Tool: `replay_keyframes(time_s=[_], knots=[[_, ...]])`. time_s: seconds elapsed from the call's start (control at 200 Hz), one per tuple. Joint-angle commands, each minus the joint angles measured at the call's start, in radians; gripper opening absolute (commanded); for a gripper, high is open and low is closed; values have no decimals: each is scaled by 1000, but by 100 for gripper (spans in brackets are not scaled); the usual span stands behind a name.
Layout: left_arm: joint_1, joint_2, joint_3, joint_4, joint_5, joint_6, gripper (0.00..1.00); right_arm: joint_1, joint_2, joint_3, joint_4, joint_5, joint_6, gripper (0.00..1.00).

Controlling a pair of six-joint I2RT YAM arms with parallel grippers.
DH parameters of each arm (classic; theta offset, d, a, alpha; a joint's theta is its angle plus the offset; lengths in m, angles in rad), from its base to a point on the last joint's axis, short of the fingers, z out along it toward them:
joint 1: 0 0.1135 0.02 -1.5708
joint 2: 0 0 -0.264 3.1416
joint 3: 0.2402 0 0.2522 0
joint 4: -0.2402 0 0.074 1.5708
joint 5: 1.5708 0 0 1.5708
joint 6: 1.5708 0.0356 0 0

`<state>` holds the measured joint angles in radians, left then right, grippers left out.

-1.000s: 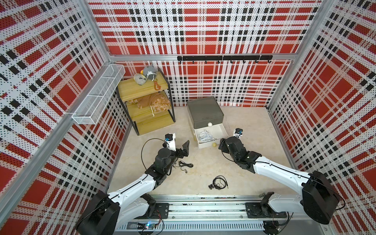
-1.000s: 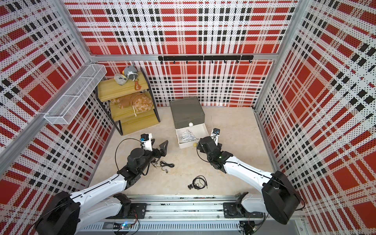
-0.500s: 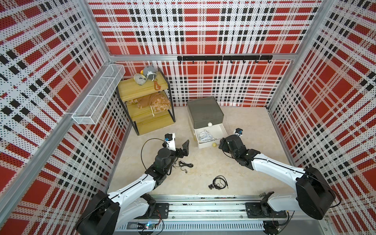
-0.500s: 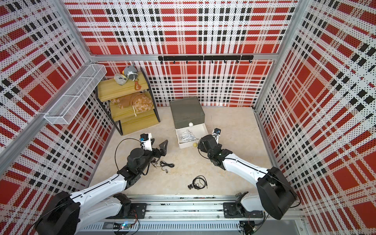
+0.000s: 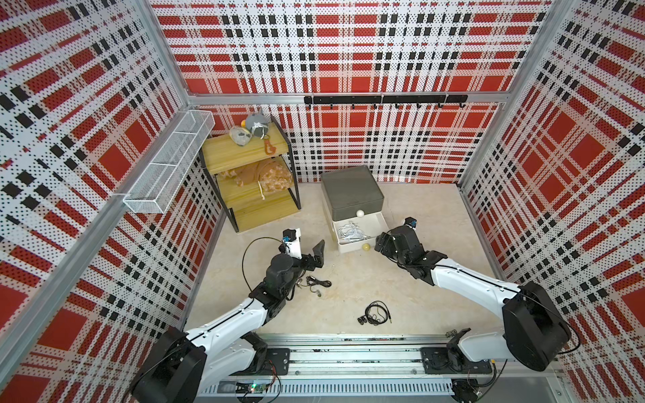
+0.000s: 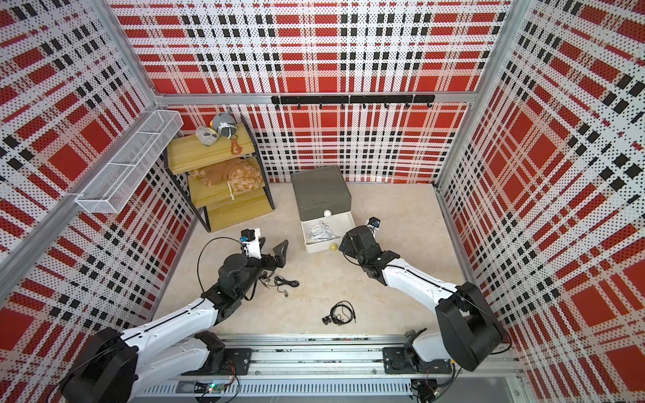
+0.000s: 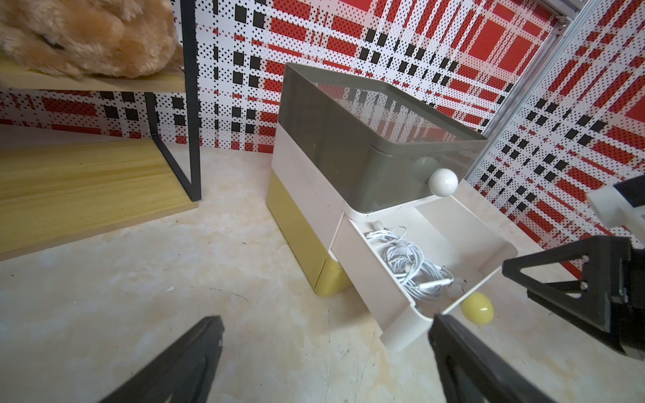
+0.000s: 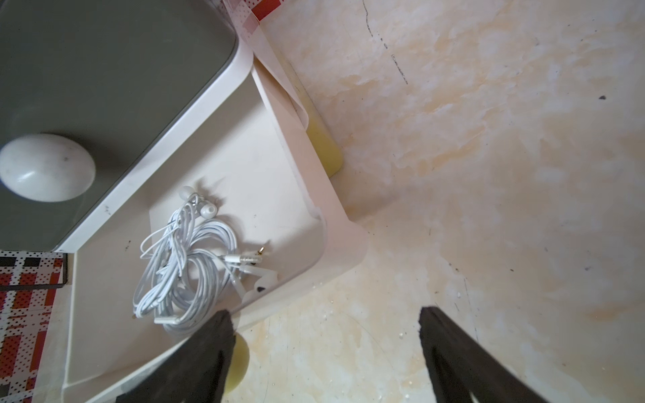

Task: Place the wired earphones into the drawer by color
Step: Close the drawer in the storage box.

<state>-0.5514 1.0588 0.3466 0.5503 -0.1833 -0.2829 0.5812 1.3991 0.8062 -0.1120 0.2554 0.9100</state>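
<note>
White wired earphones (image 5: 350, 232): coiled in the drawer's (image 5: 350, 192) pulled-out white tier (image 5: 348, 248), just beside the right gripper (image 8: 324, 335).
Right gripper: jaws wide, empty, slightly nearer the yellow knob (image 5: 365, 247) than a second ago.
Left gripper (image 7: 324, 352): spread fully, empty.
Black earphones (image 5: 316, 282): on the floor near the left gripper.

bright, even light with only soft shadows — both top views bow at the edges, wrist views blur the near fingers (image 8: 195, 359).

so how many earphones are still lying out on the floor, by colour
black earphones: 2
white earphones: 0 out; a white pile is already in the open drawer
red earphones: 0
total on the floor: 2
</note>
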Motion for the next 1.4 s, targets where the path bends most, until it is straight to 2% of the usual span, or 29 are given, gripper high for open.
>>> replay_keyframes(time_s=[0.0,0.266,0.802,1.107,1.398], knots=[[-3,3,-6,22,-1,16,99,-4,36,23,-5,-36,-4,89],[-3,1,-9,22,-3,18,99,-4,59,42,16,-33,-10,89],[-4,-39,-21,24,-16,19,99,-4,195,157,60,-24,-47,88],[-6,-56,-55,74,-30,35,99,-6,211,159,78,23,-77,88],[-5,-59,-60,78,-53,50,99,-13,238,170,93,19,-88,88]])
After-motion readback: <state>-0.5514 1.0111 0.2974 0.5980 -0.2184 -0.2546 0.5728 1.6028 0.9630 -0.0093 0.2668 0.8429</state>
